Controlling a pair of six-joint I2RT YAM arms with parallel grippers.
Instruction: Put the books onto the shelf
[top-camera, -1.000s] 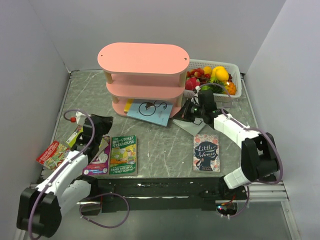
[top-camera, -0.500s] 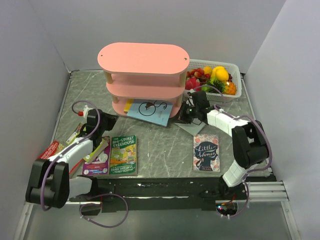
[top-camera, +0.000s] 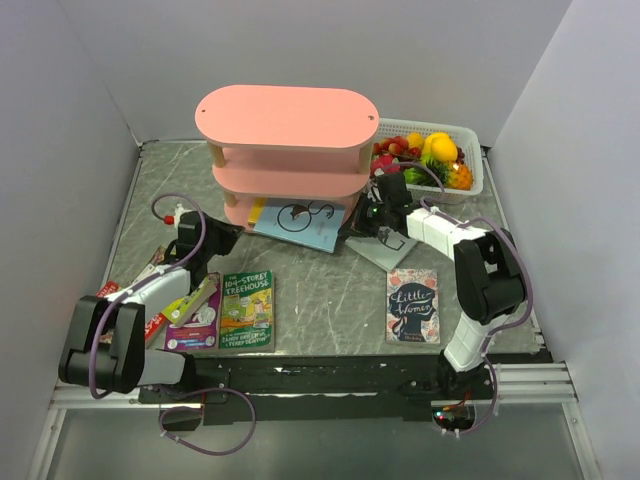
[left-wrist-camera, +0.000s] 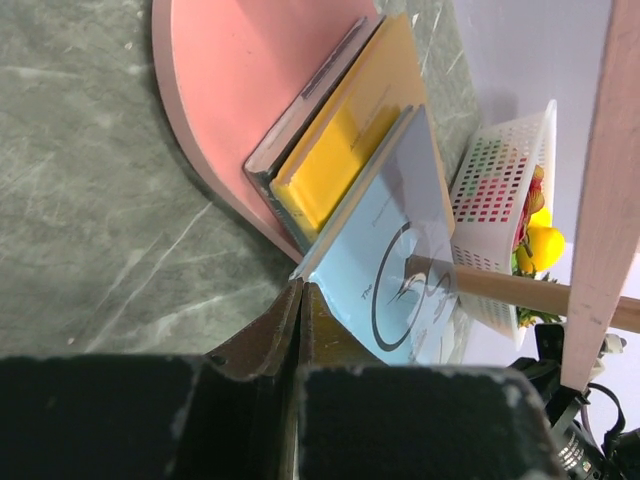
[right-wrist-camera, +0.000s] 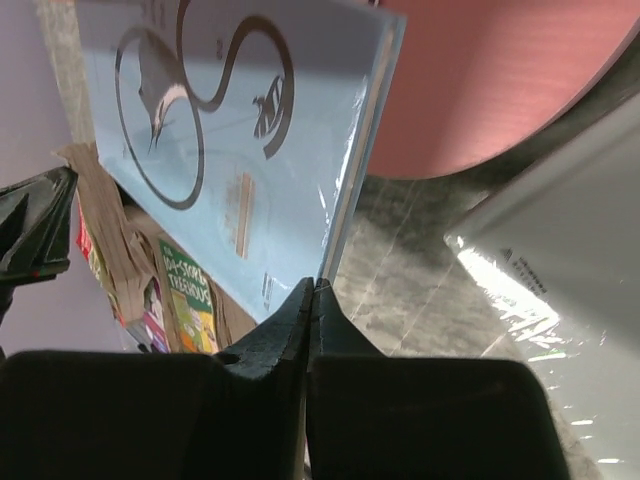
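Yellow bk (top-camera: 258, 212) mostly hidden under light-blue bk (top-camera: 300, 224), top view.

Overhead light: bright, even, diffuse; whole view sharp.
Shadows: soft, under the shelf (top-camera: 287, 118) boards and arms on the worktop (top-camera: 330, 290).
Left wrist view: left claw (left-wrist-camera: 301, 288) dark, blurred up close; pale glare on light blue book (left-wrist-camera: 385, 270).
Right wrist view: right claw (right-wrist-camera: 313, 288) black, out of focus; white glare spots on grey-white book (right-wrist-camera: 540, 290).
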